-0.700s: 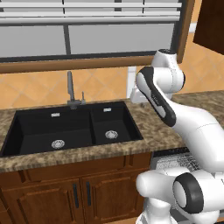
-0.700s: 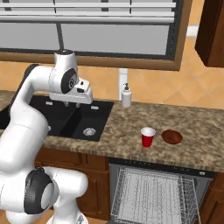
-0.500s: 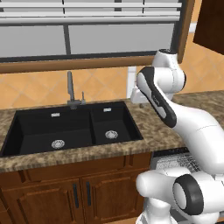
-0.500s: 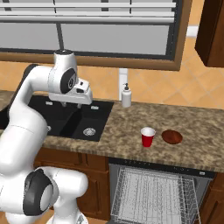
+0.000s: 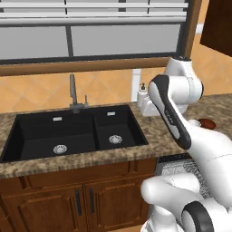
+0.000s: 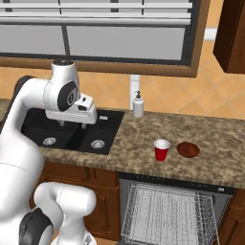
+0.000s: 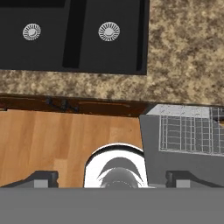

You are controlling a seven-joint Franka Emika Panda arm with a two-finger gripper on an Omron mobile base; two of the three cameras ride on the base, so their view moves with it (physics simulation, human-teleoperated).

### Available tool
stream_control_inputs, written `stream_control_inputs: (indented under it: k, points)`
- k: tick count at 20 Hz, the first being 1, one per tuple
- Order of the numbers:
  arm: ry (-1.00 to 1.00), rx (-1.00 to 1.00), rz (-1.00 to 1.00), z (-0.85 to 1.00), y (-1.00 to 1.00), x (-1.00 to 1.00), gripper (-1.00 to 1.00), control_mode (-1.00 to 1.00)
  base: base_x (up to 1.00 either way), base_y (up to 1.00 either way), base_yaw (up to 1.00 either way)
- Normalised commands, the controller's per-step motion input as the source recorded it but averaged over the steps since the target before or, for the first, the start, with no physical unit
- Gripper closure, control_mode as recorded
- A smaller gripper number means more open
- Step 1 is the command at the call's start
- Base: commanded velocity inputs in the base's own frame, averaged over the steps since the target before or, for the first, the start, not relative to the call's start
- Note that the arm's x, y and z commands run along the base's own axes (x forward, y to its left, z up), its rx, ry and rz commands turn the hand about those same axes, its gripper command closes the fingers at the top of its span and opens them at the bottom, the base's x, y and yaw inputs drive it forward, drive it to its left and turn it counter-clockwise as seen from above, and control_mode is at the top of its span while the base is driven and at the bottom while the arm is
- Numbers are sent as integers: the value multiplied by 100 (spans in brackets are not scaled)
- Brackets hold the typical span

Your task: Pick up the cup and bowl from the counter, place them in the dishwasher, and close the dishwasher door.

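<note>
Red against the granite, the cup (image 6: 161,150) stood just left of the bowl (image 6: 188,150) — both on the counter (image 6: 143,143) above the open dishwasher (image 6: 167,210). The gripper (image 6: 73,124) hung empty over the sink (image 6: 72,131), jaws wide, well left of the cup. A hasty sweep across could tip the light cup — or knock the soap bottle (image 6: 138,105) behind it.

Glossy white rounded arm segments, black joint bands, and apparently small dark tips on the tool (image 6: 72,125).
</note>
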Motion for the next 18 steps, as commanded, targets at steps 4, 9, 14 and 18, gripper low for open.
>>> stream_control_inputs:
  k: [4, 9, 14, 18]
  points:
    - [0, 0, 0, -30, -2, -52, -100, -100, 0, 0, 0]
    - [0, 0, 0, -25, 0, -25, -100, 100, -4, 5, -1]
    - [0, 0, 0, 0, 0, 0, -100, 100, 5, 87, -30]
    - [0, 0, 0, 0, 0, 0, -100, 100, 0, 52, -63]
